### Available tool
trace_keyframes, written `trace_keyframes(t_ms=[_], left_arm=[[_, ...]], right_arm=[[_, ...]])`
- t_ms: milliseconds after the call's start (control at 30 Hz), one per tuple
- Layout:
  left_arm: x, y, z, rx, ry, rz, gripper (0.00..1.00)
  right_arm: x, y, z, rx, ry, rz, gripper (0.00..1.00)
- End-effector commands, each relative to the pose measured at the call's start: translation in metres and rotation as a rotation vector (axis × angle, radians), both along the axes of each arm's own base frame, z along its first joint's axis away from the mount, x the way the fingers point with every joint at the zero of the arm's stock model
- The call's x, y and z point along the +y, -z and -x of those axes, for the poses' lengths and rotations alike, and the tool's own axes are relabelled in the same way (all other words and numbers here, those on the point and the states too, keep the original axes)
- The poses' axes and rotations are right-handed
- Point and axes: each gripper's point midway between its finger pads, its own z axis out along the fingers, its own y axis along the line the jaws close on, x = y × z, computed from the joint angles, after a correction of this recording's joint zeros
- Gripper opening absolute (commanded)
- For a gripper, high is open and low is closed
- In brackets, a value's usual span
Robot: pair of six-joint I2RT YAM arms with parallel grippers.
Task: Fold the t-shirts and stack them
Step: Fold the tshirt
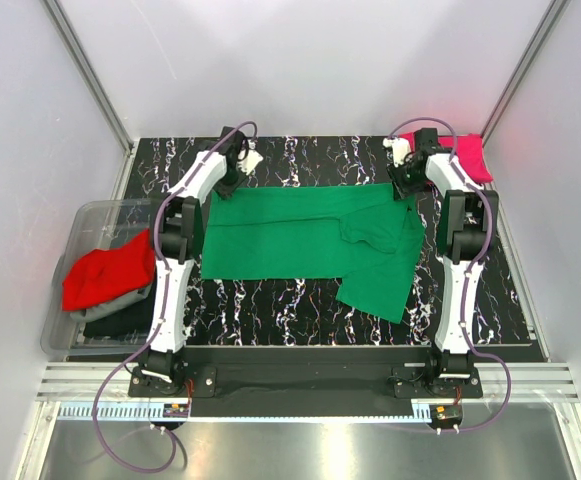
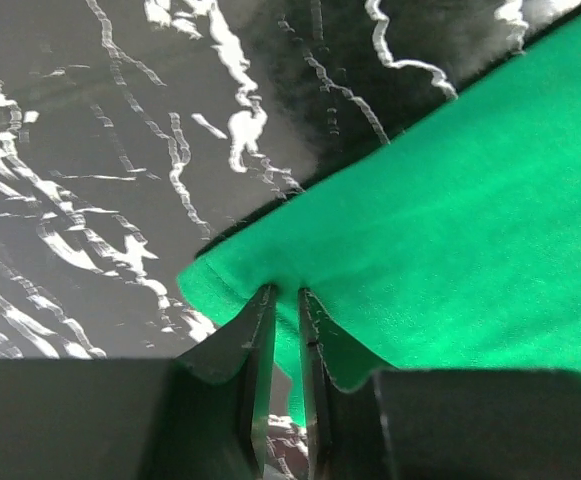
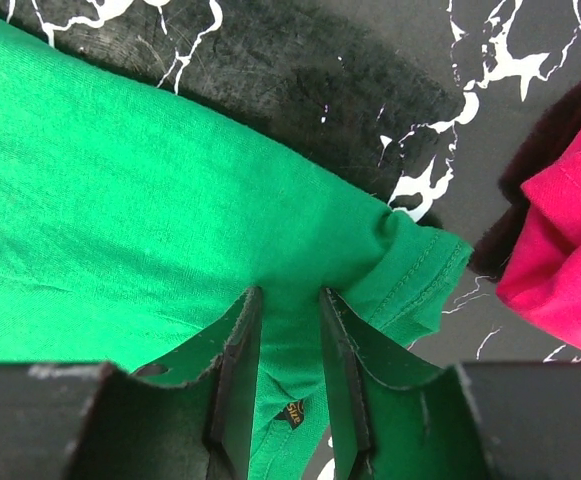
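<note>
Worktop [image 1: 290,310] from above: green shirt [image 1: 300,235] spread flat mid-surface, sleeve trailing near right. Left fingers [image 1: 228,182] at its far-left corner, right fingers [image 1: 407,185] at its far-right corner. Pink shirt [image 1: 467,155] far right; red shirt [image 1: 110,270] in bin [image 1: 82,215] at left.
Left wrist: fingers narrow, pinching green hem.
Right wrist: fingers part open, astride green fold by sleeve; pink shirt near.

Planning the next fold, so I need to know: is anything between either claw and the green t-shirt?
Nothing visible does. The left claw pinches the far edge of the green t-shirt and the right claw is part open astride it, with the cloth directly between their fingers. The magenta t-shirt lies apart, off to the right.
</note>
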Motion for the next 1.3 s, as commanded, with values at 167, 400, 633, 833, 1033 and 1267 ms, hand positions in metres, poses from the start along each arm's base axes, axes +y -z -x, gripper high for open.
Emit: trace_keyframes(t_ms=[167,400,633,833,1033,1267], left_arm=[[0.012,0.005,-0.022,-0.037,0.028,-0.096,0.20],[0.010,0.001,-0.040,-0.095,0.015,-0.100,0.20],[-0.008,-0.153,-0.043,-0.395,-0.052,0.024,0.28],[-0.042,-0.233,0.010,-0.500,0.023,0.122,0.50],[-0.033,-0.191,0.069,-0.347,0.027,0.112,0.61],[-0.030,-0.119,0.134,-0.123,0.044,0.156,0.65]], right_arm=[[-0.016,0.026,-0.009,0.026,-0.003,0.120,0.37],[-0.020,0.022,-0.030,-0.020,-0.012,0.145,0.36],[0.020,-0.110,-0.039,-0.243,-0.092,0.028,0.38],[0.054,-0.174,0.026,-0.348,-0.350,-0.078,0.43],[0.054,-0.118,0.154,-0.289,-0.714,0.028,0.41],[0.060,-0.075,0.266,-0.340,-1.031,0.144,0.40]])
